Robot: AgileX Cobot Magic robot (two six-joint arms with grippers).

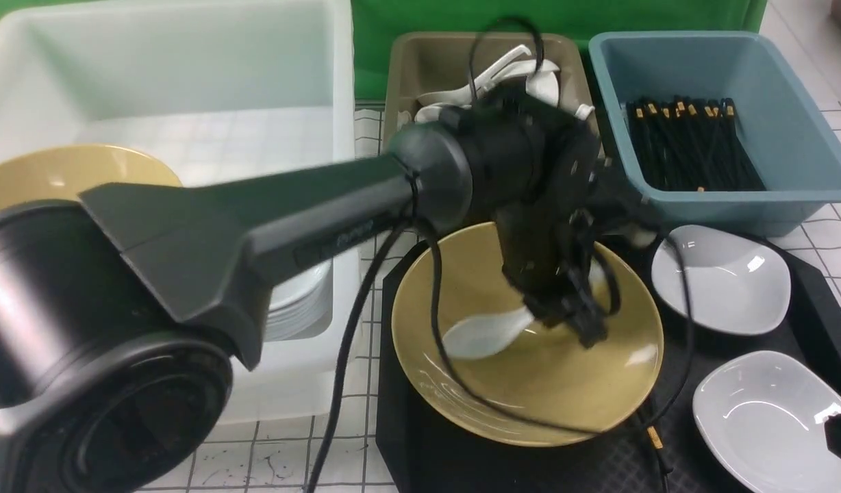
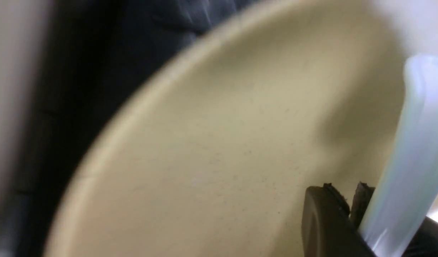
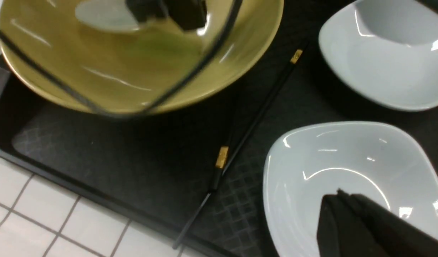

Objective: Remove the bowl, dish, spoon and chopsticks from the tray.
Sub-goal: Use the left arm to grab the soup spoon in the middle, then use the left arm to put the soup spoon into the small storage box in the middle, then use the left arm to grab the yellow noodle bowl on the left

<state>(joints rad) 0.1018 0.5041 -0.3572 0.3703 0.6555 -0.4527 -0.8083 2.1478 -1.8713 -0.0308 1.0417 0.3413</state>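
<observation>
Lifting the spoon out of the bowl is judged the step in hand. Nearest, the right gripper hangs clenched and empty above a glossy white rounded-square dish. That dish sits at the near right of the big black rectangular plastic tray, whose floor has a diamond texture. Just left of the dish lie the thin black chopsticks with small gold bands, close together, one tip overhanging the tray's near rim.

Further in, on the tray's left, rests the wide, shallow, glossy mustard-yellow bowl. Inside it lies the glossy white soup spoon, scoop to the left, handle rising rightward. The left gripper reaches down into the bowl and grasps that handle; the left wrist view shows the pale handle pinched between dark pads.

To do the step well, raise the spoon straight up until the scoop clears the bowl's sloping wall. The grip should be firm, since the glaze looks slippery. Then carry it far to the olive rectangular plastic bin, which holds white spoons.

A second white dish lies at the tray's far right. Beyond stand a blue bin of black chopsticks, right, and a large white tub, left.
</observation>
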